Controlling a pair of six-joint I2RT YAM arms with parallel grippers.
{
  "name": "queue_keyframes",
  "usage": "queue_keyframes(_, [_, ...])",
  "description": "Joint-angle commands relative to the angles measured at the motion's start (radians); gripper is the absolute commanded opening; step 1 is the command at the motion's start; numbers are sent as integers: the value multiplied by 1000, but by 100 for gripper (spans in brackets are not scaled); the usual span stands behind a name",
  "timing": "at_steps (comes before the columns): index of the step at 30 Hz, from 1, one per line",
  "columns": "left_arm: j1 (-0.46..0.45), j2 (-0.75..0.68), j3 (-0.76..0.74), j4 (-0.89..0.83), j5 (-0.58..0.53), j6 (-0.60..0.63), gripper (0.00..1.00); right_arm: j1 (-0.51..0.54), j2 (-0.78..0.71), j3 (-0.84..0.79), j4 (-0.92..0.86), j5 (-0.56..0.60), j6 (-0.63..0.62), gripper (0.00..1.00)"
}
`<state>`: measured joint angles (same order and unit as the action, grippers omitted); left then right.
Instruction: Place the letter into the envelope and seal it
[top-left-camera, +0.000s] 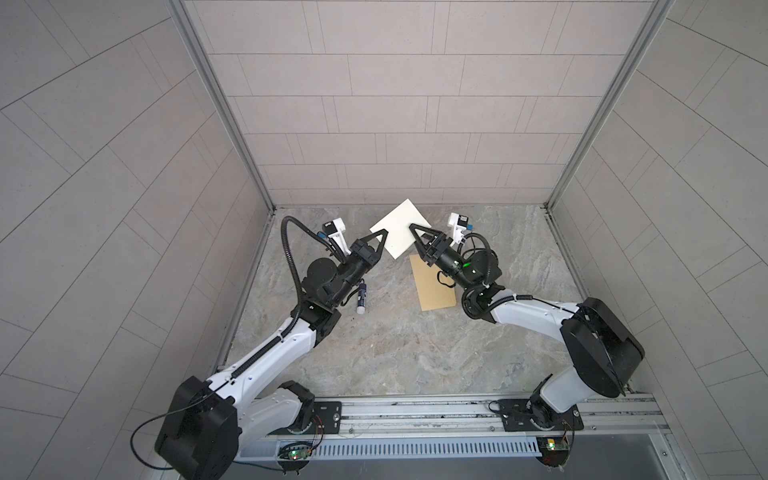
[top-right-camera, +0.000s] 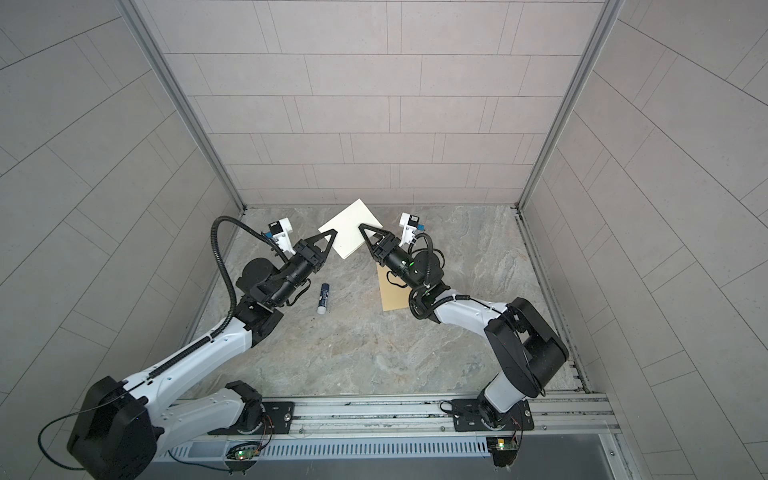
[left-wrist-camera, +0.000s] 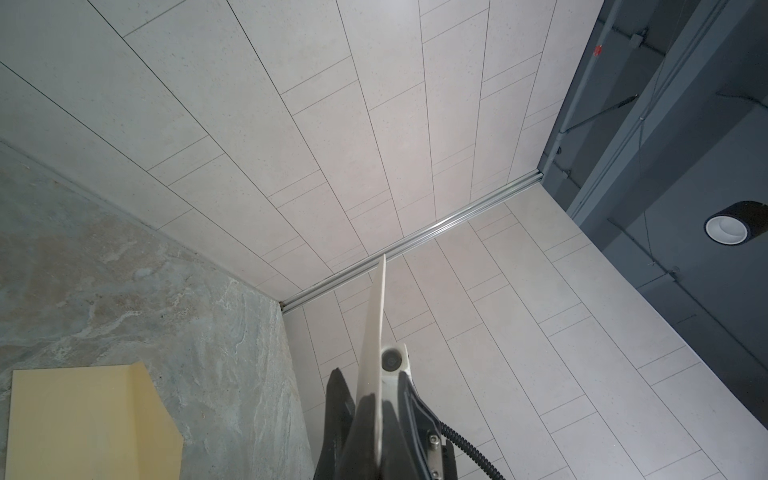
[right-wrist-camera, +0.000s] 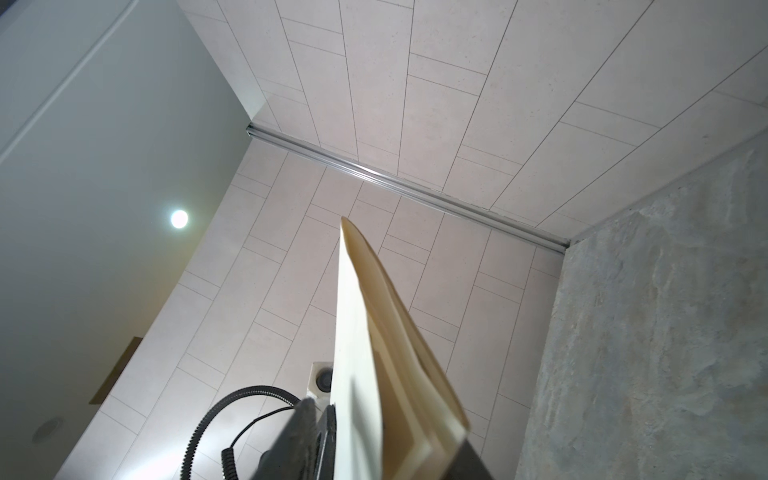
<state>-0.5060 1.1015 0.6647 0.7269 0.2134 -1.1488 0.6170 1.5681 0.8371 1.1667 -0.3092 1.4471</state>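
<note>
left gripper (top-left-camera: 385, 235) clamped on one edge of the letter (top-left-camera: 400, 227), held aloft | right gripper (top-left-camera: 412, 227) jaws straddle the opposite edge, pinch unclear | letter probably light, floppy, folded layers splaying: pinch across all layers | envelope (top-left-camera: 430, 286) flat beneath right gripper

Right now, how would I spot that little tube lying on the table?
Look at the marbled grey table, then the left arm. Beside its wrist lies a small tube: round, dark blue with a white end, unlike the flat letter and envelope.
</note>
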Motion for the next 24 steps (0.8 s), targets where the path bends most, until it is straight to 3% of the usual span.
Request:
queue_keyframes(1, [4,-3,-17,40,16,13,0,4,4,32,39,-16,7,26])
queue_keyframes(7, [4,5,-29,30,19,53,5,3,-22,58,-72,-45,-86,0])
queue_keyframes(10, [4,14,-28,29,33,78,17,-1,-40,73,-134,-77,-147,0])
queue_keyframes(18, [4,-24,-21,-90,63,283,66,-89,-137,87,-367,-210,-302,0])
queue_keyframes(24, [4,-63,7,-279,51,444,79,-190,-221,150,-814,-312,-566,0])
